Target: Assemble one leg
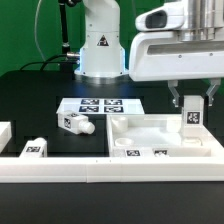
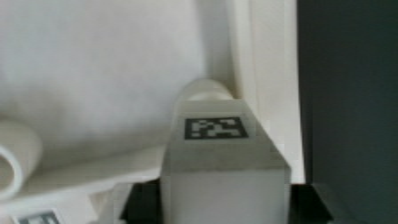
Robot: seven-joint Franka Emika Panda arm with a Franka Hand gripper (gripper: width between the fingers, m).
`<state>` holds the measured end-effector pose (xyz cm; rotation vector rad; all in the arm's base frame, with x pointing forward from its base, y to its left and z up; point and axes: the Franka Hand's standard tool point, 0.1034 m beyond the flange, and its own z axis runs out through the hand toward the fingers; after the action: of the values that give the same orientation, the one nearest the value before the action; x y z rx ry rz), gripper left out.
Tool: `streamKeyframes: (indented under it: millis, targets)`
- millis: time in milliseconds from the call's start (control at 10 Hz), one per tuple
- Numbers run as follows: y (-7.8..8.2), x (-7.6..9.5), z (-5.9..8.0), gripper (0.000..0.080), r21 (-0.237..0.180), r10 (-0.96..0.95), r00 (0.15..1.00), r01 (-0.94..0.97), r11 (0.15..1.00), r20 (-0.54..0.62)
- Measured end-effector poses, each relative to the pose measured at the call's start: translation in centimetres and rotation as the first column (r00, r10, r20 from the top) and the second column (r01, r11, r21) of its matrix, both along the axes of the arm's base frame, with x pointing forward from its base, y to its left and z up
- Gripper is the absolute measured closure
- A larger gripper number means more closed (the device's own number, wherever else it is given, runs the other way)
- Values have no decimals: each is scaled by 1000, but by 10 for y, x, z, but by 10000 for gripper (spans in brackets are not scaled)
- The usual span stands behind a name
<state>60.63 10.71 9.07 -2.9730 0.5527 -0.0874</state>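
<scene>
My gripper (image 1: pixel 191 103) is shut on a leg (image 1: pixel 191 118), a small white block with a black-and-white tag. I hold it upright over the right near corner of the large white tray-shaped panel (image 1: pixel 150 128). In the wrist view the leg (image 2: pixel 219 150) fills the middle between the dark fingers (image 2: pixel 143 200), its tip close to the panel's raised rim (image 2: pixel 267 70). I cannot tell whether the leg touches the panel. Another leg (image 1: pixel 74 124) lies on the table at the exterior view's left, and a third leg (image 1: pixel 35 148) lies nearer the front.
The marker board (image 1: pixel 98 105) lies flat behind the panel. A long white rail (image 1: pixel 110 168) runs along the table's front. A white block (image 1: pixel 5 132) sits at the left edge. The arm's white base (image 1: pixel 100 45) stands at the back.
</scene>
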Motion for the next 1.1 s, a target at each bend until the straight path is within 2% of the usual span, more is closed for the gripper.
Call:
streamKeyframes:
  millis: [300, 600, 800, 1100]
  targets:
    - [0, 0, 0, 514, 16, -211, 977, 211, 977, -23]
    - [0, 0, 0, 514, 29, -404, 914, 405, 914, -50]
    - [-3, 0, -1, 514, 66, -633, 767, 640, 765, -104]
    - [-3, 0, -2, 514, 58, -816, 558, 829, 556, -154]
